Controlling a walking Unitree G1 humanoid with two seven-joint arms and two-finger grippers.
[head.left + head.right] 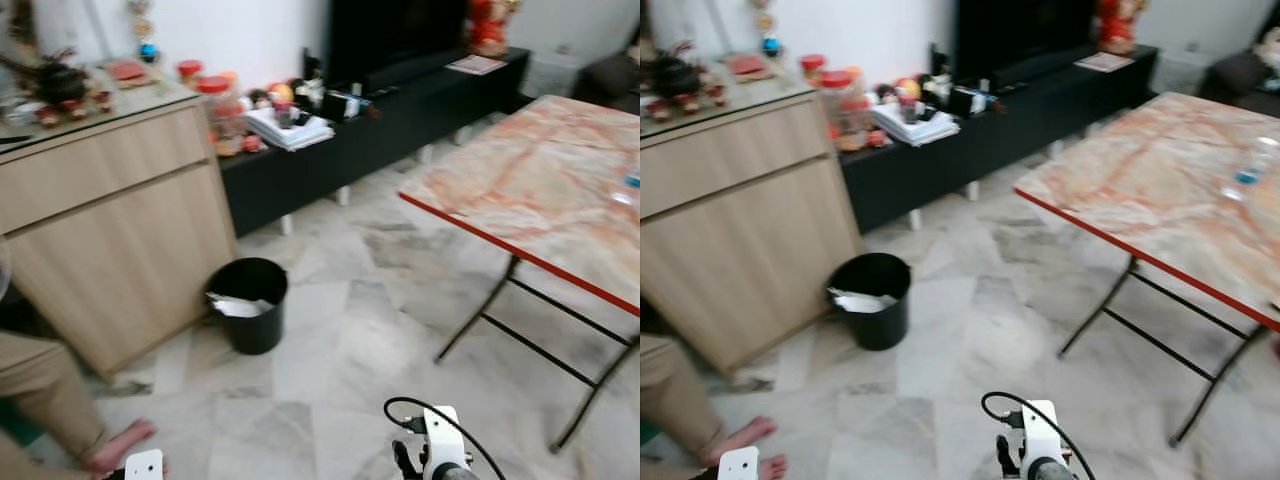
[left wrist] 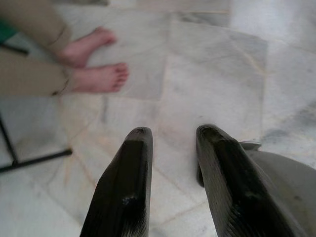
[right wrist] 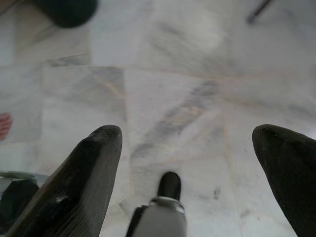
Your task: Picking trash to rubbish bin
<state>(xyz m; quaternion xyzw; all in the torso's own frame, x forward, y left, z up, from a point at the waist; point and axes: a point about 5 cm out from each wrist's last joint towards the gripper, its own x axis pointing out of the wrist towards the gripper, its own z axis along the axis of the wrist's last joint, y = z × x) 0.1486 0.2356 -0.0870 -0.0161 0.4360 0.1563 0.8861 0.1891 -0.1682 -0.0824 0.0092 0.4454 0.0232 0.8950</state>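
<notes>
A black rubbish bin (image 1: 250,303) stands on the marble floor beside a wooden cabinet, with white crumpled paper (image 1: 238,306) inside it. A blurred clear bottle with a blue label (image 1: 1247,172) stands on the marble-topped folding table (image 1: 530,190). Both arms hang low at the bottom edge of the eye views, away from the bin and the table. My left gripper (image 2: 173,136) points at bare floor, its fingers a little apart with nothing between them. My right gripper (image 3: 190,133) is wide open over the floor and holds nothing. The bin's dark shape (image 3: 66,10) lies far ahead of it.
A person sits at the left, with a trouser leg (image 1: 40,390) and bare feet (image 2: 94,64) close to my left arm. The wooden cabinet (image 1: 110,230) and a low black TV bench (image 1: 400,110) with clutter line the back. The table's thin black legs (image 1: 520,330) stand to the right.
</notes>
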